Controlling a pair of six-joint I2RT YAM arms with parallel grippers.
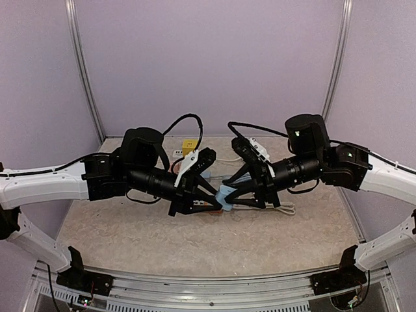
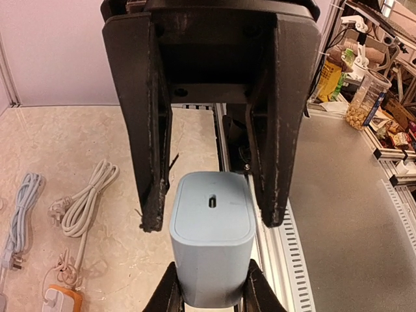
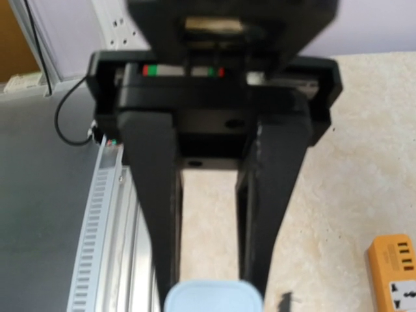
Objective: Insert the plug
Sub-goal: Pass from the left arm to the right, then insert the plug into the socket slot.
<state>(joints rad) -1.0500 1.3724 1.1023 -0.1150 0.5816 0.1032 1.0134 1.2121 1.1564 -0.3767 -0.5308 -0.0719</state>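
Hanging above the table [image 1: 162,240] between the two arms is the light-blue charger block [image 2: 211,260], the plug of this task; its face with the USB-C port [image 2: 212,201] looks up into the left wrist camera, and its prongs are hidden in every view. The left gripper [image 2: 213,222] is clamped on the block, one finger pressed to each side. The right gripper [image 3: 211,292] comes at it from the opposite end; its fingertips [image 2: 172,292] are on either side of the block, but whether they truly pinch it I cannot tell.

The chief risk is the handover. If the left fingers let go before the right pair has a firm hold, the smooth block could slide out and drop to the table among the coiled white cable [image 2: 88,198] and the other leads. If both arms grip hard and either one shifts, they would fight over a rigid body and twist it askew in the fingers. A skewed hold matters later; the orange power strip [image 3: 393,273] lies well apart on the table, and prongs presented at a tilt would likely catch on the socket face or push the strip along rather than seat.
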